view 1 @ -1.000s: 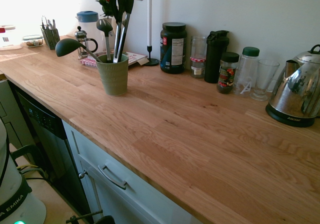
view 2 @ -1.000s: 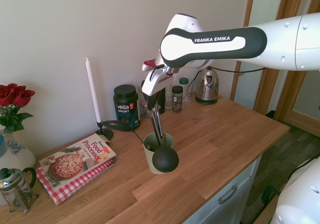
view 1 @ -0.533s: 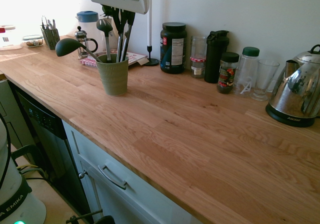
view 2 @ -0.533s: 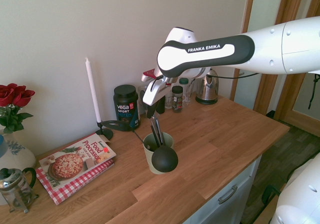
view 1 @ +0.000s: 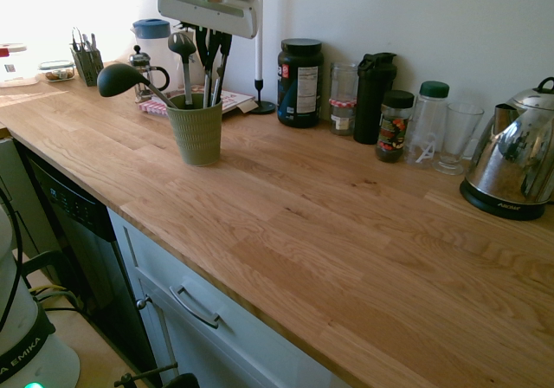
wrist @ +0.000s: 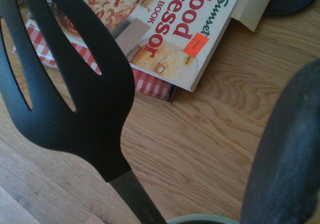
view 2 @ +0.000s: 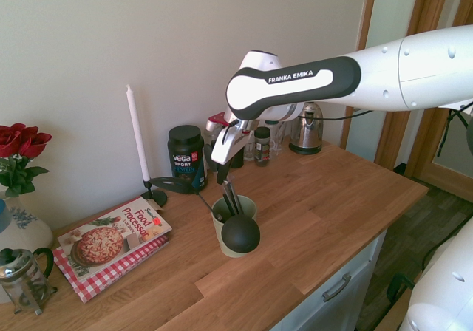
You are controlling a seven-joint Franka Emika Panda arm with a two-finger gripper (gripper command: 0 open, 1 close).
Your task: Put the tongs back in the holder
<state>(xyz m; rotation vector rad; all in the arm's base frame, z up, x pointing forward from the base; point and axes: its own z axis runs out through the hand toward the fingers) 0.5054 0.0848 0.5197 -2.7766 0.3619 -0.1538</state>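
Now you are holding the tongs (view 2: 230,198) clenched in the gripper (view 2: 222,170), their long axis hanging near-upright with the lower ends already sitting inside the green ribbed holder (view 1: 196,132) directly beneath.

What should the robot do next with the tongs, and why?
Probably let go of them now. The pincer is shut on the tongs, whose lower ends already sit inside the holder beside the ladle, and the pincer hangs above the rim.
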